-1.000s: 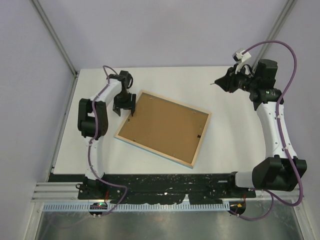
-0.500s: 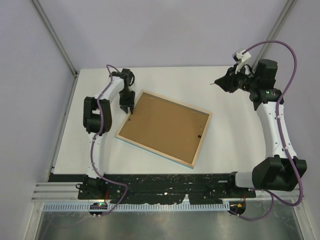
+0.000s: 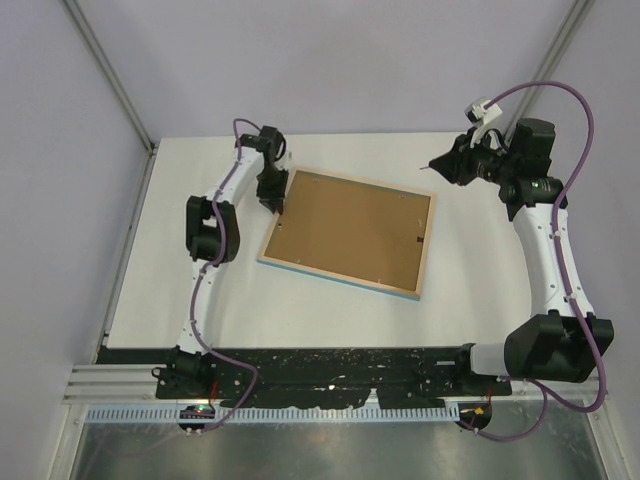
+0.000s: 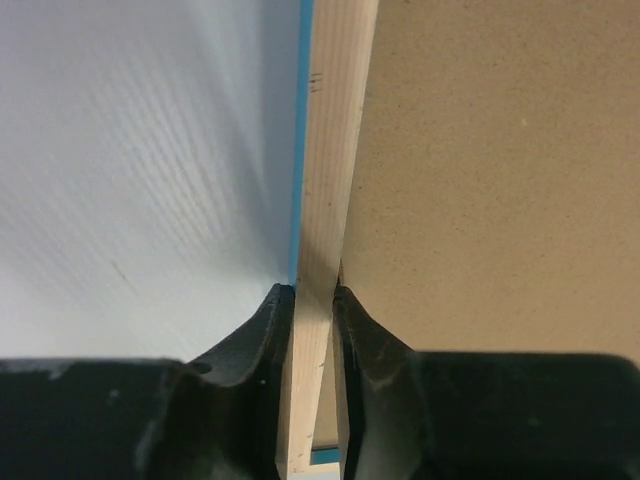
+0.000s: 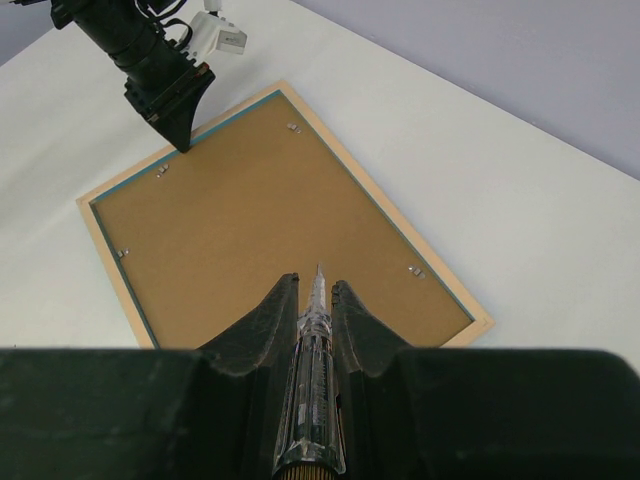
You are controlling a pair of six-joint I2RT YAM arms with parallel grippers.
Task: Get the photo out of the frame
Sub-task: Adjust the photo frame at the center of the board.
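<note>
The frame [image 3: 426, 245] lies face down on the worktop [image 3: 480, 290] with its brown backing board [image 3: 345, 235] up, so the photo cannot be seen (presumably it is sandwiched beneath the board). At the frame's ten o'clock corner the left hand [image 4: 313, 300] is clamped narrowly on the wooden rail, one finger outside and one against the board's edge, sliding and turning the frame on the worktop. The right hand [image 5: 316, 290] hovers off the two o'clock corner, well apart, pinching a slim pointed tool [image 5: 314, 400] aimed at the board. The tool looks meant for turning the small clips [image 5: 417, 271] that pin the board in.
</note>
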